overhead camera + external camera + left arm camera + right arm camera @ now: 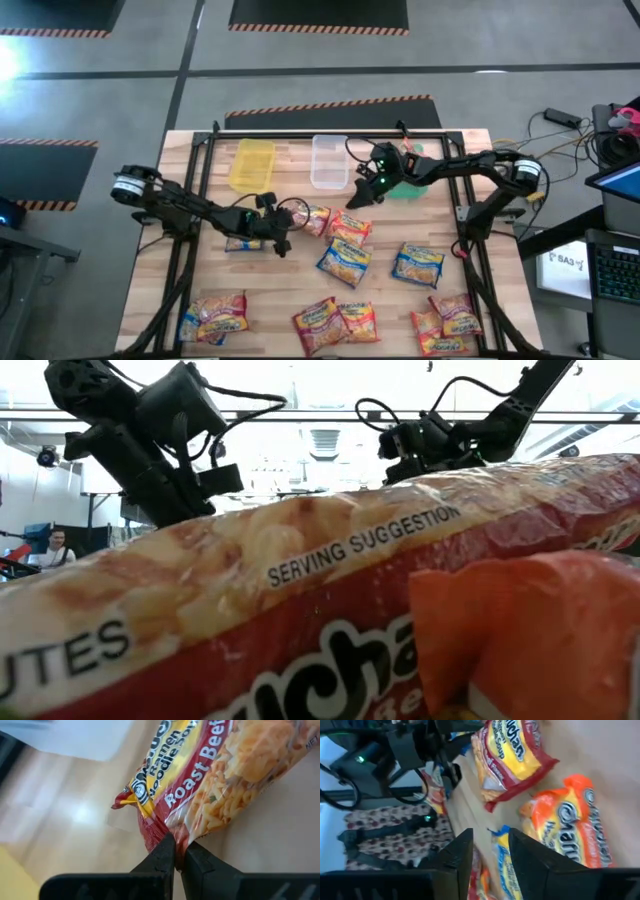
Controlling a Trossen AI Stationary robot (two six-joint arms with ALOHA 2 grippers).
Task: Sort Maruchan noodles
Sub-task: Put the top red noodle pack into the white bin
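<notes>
Several Maruchan noodle packets lie flat on the wooden table (pixel 200 200). A red Roast Beef packet (pixel 318 220) is near the middle, with an orange packet (pixel 350 230) and a blue one (pixel 345 262) beside it. My left gripper (pixel 296 216) stands at the red packet's left end and is shut on it (pixel 175 845). My right gripper (pixel 356 196) hangs open above the table in front of the clear bin, with nothing between its fingers (pixel 487 855). In its wrist view the red packet (pixel 512 755), the orange packet (pixel 570 825) and the blue packet (pixel 505 865) lie below. My left gripper pinches the red packet's crimped end seam (pixel 159 827) between its two fingertips. The fingers slant down from the table's left and lie along the packet's length. The packet's body (pixel 235 770) stretches away from them above the table top.
Yellow bin (pixel 251 163), clear bin (pixel 329 160) and green bin (pixel 405 186) stand at the far edge. More packets lie at the right (pixel 417 265), under the left arm (pixel 243 243) and along the near edge (pixel 215 315). One red packet (pixel 330 610) fills the low view.
</notes>
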